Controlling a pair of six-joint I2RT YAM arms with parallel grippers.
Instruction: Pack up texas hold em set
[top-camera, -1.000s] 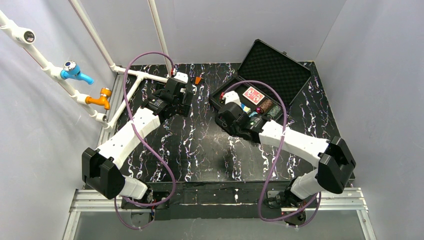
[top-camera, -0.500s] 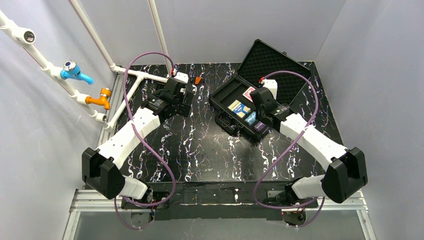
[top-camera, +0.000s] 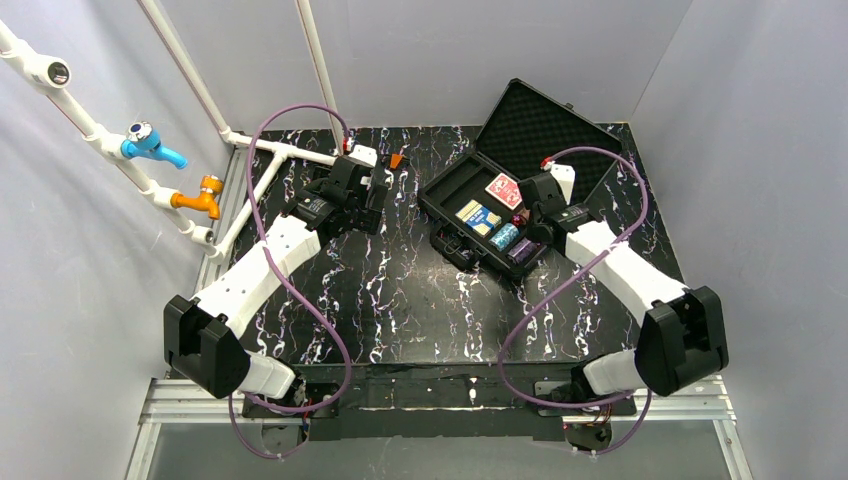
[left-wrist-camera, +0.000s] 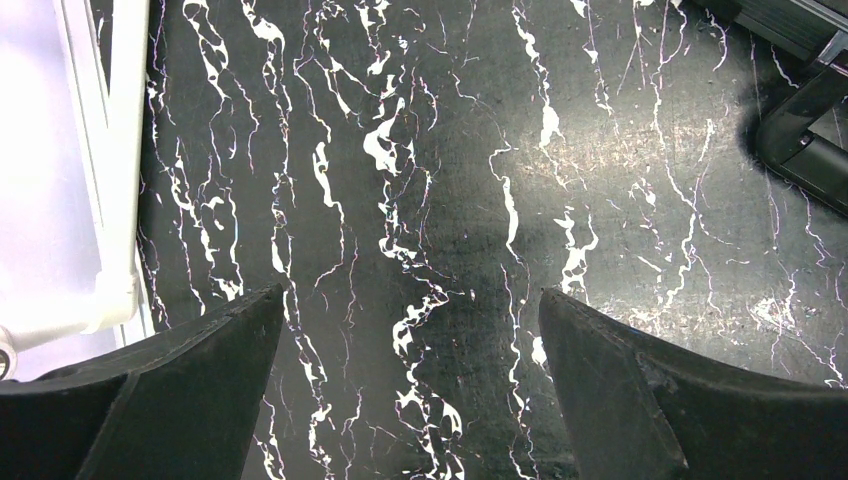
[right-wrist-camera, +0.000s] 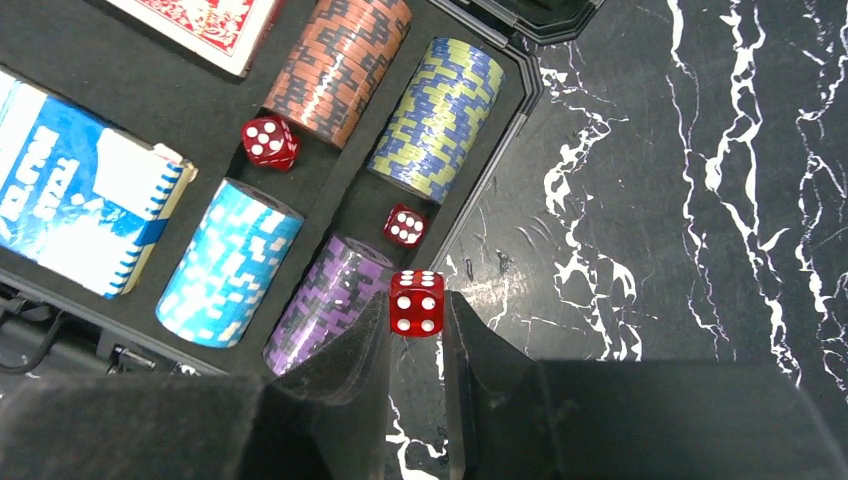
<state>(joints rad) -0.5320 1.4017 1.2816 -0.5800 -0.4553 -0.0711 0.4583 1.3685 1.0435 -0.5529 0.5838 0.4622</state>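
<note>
Right gripper (right-wrist-camera: 416, 318) first: the fingers are drawn in close and pinch a red die (right-wrist-camera: 417, 302) at the very tips. It hangs over the near right edge of the open black case (top-camera: 448, 192), right by the end of the purple chip stack (right-wrist-camera: 325, 305). I can't tell whether the die touches anything beneath it.

Two more dice (right-wrist-camera: 270, 140) lie inside the case among the blue stack (right-wrist-camera: 230, 265), the orange stack (right-wrist-camera: 335, 65) and the yellow-green stack (right-wrist-camera: 440, 115). The near finger covers the purple stack's lower end. The blue card box (right-wrist-camera: 80, 210) is cut off at the left of the view and the red-backed deck (right-wrist-camera: 195, 25) at the top.

The left gripper (left-wrist-camera: 410, 320) is well to the left of the case. Its jaws are spread wide with nothing between them, over the bare marbled table (left-wrist-camera: 450, 150). Only a dark corner of the case shows in the left wrist view.
</note>
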